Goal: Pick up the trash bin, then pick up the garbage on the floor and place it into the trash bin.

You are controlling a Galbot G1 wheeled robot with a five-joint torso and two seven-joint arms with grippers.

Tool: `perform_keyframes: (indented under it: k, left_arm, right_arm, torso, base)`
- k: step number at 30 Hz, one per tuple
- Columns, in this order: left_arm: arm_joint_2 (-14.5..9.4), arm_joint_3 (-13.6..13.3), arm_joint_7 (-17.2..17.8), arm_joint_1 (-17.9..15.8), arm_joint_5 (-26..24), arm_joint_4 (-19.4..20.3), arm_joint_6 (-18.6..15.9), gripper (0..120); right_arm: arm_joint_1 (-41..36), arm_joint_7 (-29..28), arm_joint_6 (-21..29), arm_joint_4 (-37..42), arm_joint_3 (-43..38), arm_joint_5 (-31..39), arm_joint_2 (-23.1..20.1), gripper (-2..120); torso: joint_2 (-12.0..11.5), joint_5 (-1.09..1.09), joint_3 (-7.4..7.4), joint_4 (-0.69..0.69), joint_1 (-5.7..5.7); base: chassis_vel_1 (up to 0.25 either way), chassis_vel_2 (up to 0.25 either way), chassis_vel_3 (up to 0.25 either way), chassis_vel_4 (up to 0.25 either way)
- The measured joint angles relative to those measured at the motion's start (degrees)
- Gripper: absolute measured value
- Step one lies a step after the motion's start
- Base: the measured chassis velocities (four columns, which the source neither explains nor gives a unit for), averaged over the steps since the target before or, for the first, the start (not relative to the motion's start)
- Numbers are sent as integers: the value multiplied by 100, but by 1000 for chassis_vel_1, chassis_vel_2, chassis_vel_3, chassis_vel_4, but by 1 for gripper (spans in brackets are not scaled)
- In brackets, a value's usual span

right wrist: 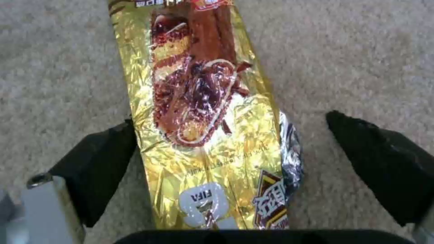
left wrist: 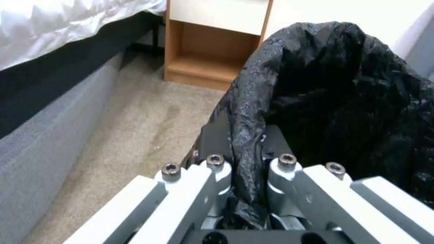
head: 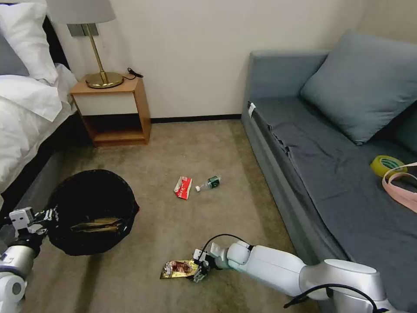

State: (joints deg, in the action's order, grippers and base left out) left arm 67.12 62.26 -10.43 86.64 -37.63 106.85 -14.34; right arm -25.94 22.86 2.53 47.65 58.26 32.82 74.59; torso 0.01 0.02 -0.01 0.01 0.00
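Carpet between bed and sofa, left pincer [left wrist: 246, 149] clamping trash bin [head: 91, 211] rim, right pincer [right wrist: 230, 159] spread astride gold wrapper [right wrist: 203, 118]

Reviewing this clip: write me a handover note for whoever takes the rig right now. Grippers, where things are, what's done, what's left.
Left gripper: shut on the bag-lined rim of the trash bin, held at the robot's left beside the bed.
Right gripper: open, down at the carpet, fingers either side of the gold snack wrapper; not gripped yet.
Done: bin in hand; a brown paper bag lies inside it.
Left: close on the wrapper and drop it in the bin, then the red-and-white packet and the small bottle, which lie side by side on the carpet farther ahead, near the sofa.
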Motion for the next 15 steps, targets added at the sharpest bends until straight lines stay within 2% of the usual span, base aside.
perform_keyframes:
  k: [9, 15]
  left_arm:
    - [-80, -15, -13, 37, -14, 2, 9, 5]
    - [-53, -69, 2, 30, -14, 21, 10, 5]
  right_arm:
    - [-96, 10, -113, -75, -129, -81, -8, 98]
    - [-112, 12, -198, -54, -133, -112, -49, 83]
  torso:
    - [0, 0, 0, 0, 0]
    - [0, -3, 0, -4, 0]
  base:
    - [0, 0, 0, 0]
    - [0, 0, 0, 0]
